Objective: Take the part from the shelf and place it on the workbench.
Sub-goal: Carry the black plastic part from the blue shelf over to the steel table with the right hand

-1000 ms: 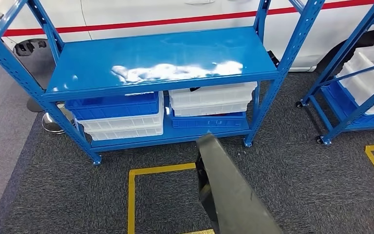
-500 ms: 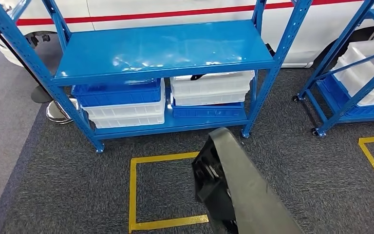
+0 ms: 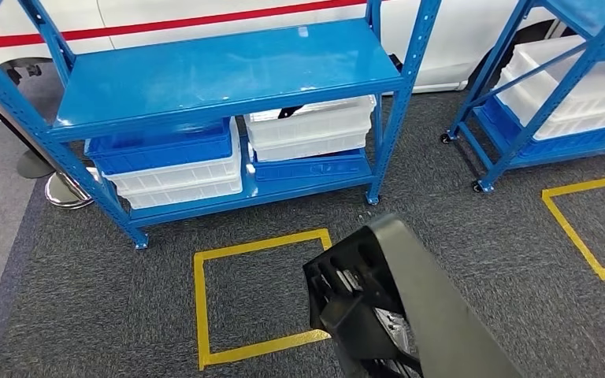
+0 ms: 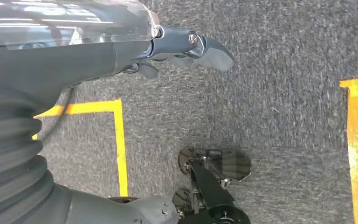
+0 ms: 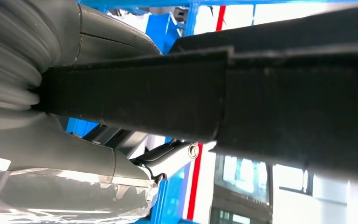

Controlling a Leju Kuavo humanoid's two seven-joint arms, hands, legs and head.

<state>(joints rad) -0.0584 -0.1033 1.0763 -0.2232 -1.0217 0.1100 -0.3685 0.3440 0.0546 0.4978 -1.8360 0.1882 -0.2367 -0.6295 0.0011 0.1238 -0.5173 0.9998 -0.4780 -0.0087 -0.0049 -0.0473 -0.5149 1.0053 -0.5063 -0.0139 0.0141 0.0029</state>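
- while the right hand (image 5: 121,140) wraps a long dark part (image 3: 410,315), thumb on one side and fingers on the other, the part juts up from 6 o'clock in the head view
- left hand (image 4: 177,51) hangs over grey carpet (image 4: 284,93), fingers loosely apart, holding nothing
- blue shelf (image 3: 220,71) stands at 12 o'clock, with white and blue bins (image 3: 165,161) underneath
- yellow floor square (image 3: 260,299) lies just left of the part

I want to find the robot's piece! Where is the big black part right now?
In the head view the black part is low and right of centre, held up over the grey carpet beside the yellow taped square, in front of the blue shelf.
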